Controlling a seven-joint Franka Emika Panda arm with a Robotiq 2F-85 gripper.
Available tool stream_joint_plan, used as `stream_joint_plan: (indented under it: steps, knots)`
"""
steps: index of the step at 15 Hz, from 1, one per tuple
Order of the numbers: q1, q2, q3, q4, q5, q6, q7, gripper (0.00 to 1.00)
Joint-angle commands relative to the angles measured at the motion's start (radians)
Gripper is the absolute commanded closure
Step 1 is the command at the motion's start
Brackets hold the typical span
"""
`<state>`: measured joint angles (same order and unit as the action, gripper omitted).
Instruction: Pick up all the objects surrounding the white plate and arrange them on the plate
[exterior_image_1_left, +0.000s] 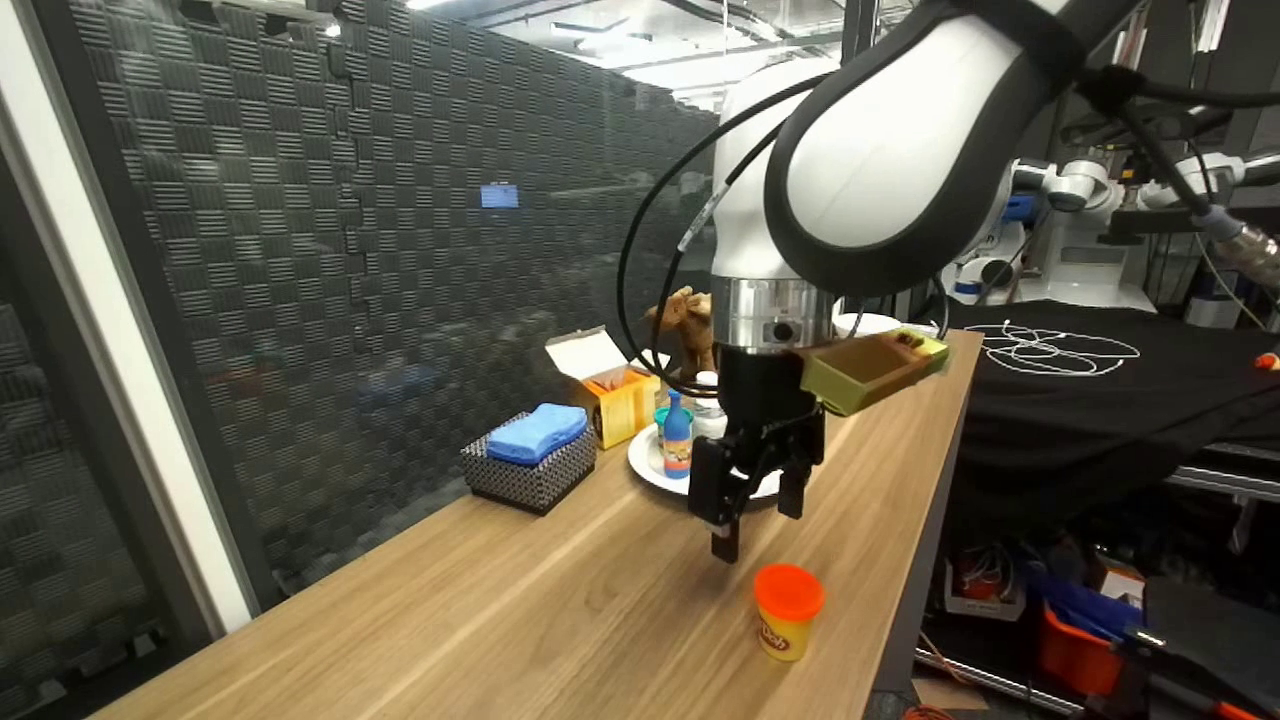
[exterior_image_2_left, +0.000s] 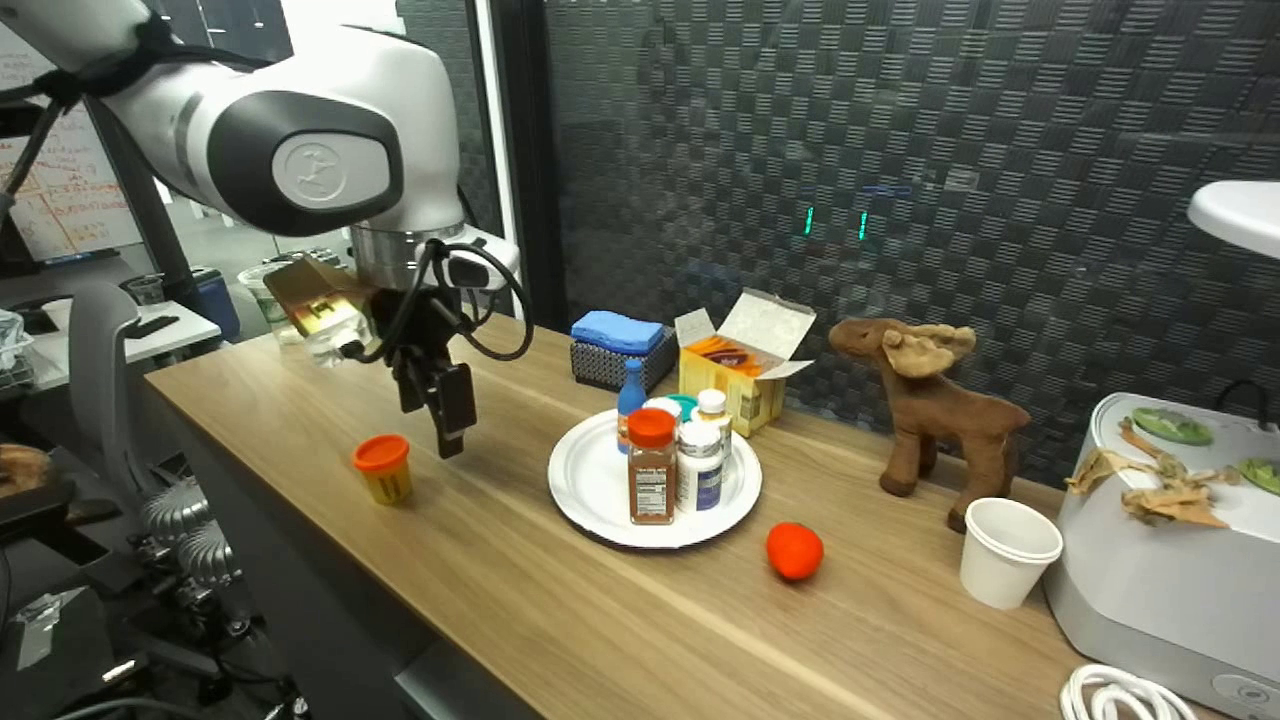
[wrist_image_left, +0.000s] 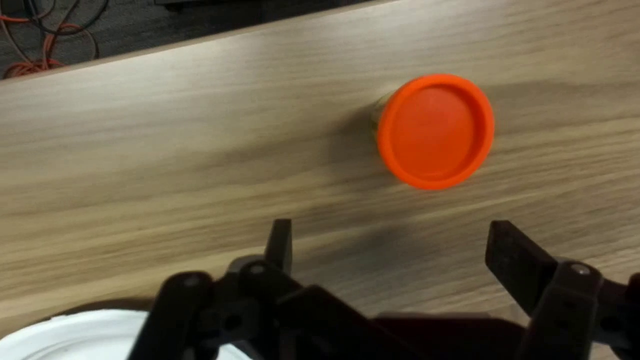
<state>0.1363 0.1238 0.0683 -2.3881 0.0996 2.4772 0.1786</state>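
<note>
The white plate (exterior_image_2_left: 572, 500) holds a blue bottle (exterior_image_2_left: 629, 402), a red-capped spice jar (exterior_image_2_left: 652, 485), white bottles (exterior_image_2_left: 699, 478) and a teal-lidded tub (exterior_image_2_left: 684, 402), partly hidden. The plate also shows in an exterior view (exterior_image_1_left: 645, 468) and at the wrist view's lower left (wrist_image_left: 75, 332). A yellow tub with an orange lid (exterior_image_1_left: 787, 615) stands upright on the table, apart from the plate; it also shows in the wrist view (wrist_image_left: 435, 132). A red round object (exterior_image_2_left: 795, 551) lies beside the plate. My gripper (wrist_image_left: 391, 223) is open and empty, above the table between plate and tub (exterior_image_2_left: 385, 470).
A black mesh box with a blue cloth (exterior_image_2_left: 617, 332), an open yellow box (exterior_image_2_left: 735, 385) and a brown moose toy (exterior_image_2_left: 945, 420) stand along the wall side. A paper cup (exterior_image_2_left: 1005, 560) stands beside a white appliance (exterior_image_2_left: 1160, 570). The table's edge (exterior_image_1_left: 905, 590) runs near the tub.
</note>
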Motion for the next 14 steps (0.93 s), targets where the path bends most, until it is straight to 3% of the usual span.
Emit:
stream_joint_plan:
  steps: [1,11,12,13,14]
  knots:
    - [-0.005,-0.039,0.021,-0.052,0.008,0.001,-0.012,0.00]
    - [0.024,-0.044,0.058,-0.101,-0.058,0.022,0.021,0.00]
    - [0.026,-0.046,0.058,-0.106,-0.076,0.024,0.033,0.05]
    - [0.028,-0.047,0.058,-0.109,-0.093,0.025,0.044,0.25]
    - [0.030,-0.048,0.057,-0.111,-0.107,0.026,0.052,0.32]
